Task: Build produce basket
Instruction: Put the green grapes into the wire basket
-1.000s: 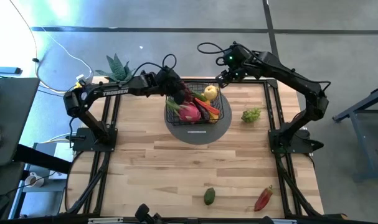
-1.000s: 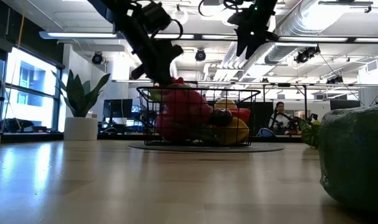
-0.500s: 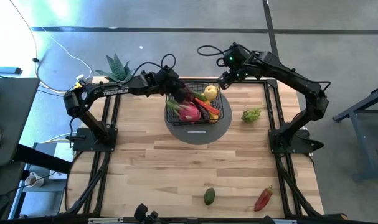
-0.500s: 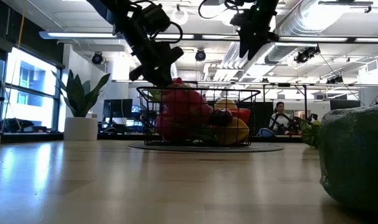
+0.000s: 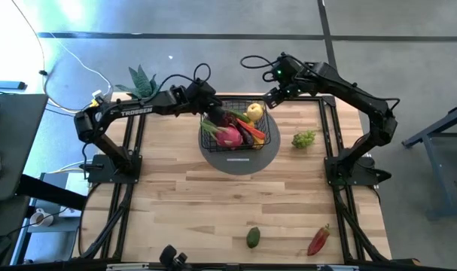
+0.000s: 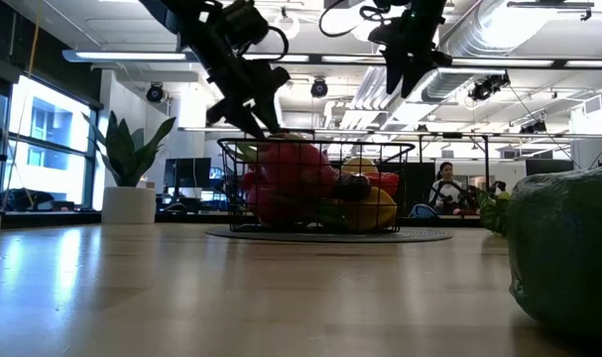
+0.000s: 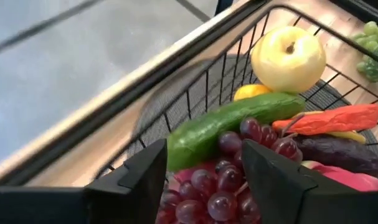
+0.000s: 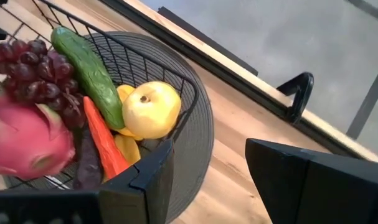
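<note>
The black wire basket [image 5: 238,129] stands on a round grey mat [image 5: 239,156] at the table's far middle. It holds a pink dragon fruit [image 5: 228,136], purple grapes [image 7: 221,180], a green cucumber [image 7: 229,127], a yellow pear [image 7: 288,58] and a red chilli [image 7: 338,119]. My left gripper [image 7: 204,180] hangs open over the basket's far left corner, a finger on either side of the purple grapes, which lie on the other produce. My right gripper [image 5: 272,96] hovers open above the basket's far right corner with nothing between its fingers.
Green grapes [image 5: 304,138] lie on the wood to the right of the mat. An avocado [image 5: 253,237] and a second red chilli [image 5: 318,240] lie near the front edge. A potted plant [image 5: 140,80] stands on the table near the far left corner.
My left gripper has opened while staying over the basket's far left corner. The purple grapes now lie loose on the produce in the basket.
</note>
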Controlling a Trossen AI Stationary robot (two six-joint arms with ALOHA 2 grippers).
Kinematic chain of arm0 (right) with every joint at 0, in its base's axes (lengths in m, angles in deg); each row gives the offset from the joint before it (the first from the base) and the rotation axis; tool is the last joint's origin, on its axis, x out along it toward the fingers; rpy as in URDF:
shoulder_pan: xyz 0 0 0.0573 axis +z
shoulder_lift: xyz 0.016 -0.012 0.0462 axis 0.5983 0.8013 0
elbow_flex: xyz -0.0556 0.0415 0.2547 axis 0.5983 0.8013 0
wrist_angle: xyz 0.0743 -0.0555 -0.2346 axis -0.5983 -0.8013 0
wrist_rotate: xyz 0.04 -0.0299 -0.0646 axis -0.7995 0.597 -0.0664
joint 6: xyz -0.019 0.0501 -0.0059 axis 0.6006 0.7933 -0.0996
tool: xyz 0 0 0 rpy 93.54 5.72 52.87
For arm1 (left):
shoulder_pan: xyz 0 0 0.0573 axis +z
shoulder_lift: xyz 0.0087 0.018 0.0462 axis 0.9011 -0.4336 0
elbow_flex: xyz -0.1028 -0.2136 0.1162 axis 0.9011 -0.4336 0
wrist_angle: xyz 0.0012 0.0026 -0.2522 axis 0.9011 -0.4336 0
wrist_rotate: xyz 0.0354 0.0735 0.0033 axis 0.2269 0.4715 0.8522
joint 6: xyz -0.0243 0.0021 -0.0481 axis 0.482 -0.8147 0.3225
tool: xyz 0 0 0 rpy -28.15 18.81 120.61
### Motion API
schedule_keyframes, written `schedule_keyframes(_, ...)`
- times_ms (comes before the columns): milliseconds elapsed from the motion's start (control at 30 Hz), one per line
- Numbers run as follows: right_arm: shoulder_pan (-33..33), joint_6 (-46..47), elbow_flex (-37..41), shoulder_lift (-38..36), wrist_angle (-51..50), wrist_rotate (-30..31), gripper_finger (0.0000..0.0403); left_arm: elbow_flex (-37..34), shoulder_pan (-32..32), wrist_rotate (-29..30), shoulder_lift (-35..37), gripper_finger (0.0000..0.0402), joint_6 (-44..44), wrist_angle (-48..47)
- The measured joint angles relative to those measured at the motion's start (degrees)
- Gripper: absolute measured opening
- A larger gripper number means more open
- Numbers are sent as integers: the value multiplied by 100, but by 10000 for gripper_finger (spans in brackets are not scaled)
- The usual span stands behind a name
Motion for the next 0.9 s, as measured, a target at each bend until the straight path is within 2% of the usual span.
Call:
schedule_keyframes(300,5,978,0,-1,-299,-361,181,0,214,-313,449,198,-1115,12)
schedule_keyframes(567,17,1717,-2,-1,-693,-534,181,0,500,-334,821,198,-2063,11)
schedule_keyframes(900,190,2233,-2,-1,-1278,-563,181,0,756,-321,1047,197,-2579,2)
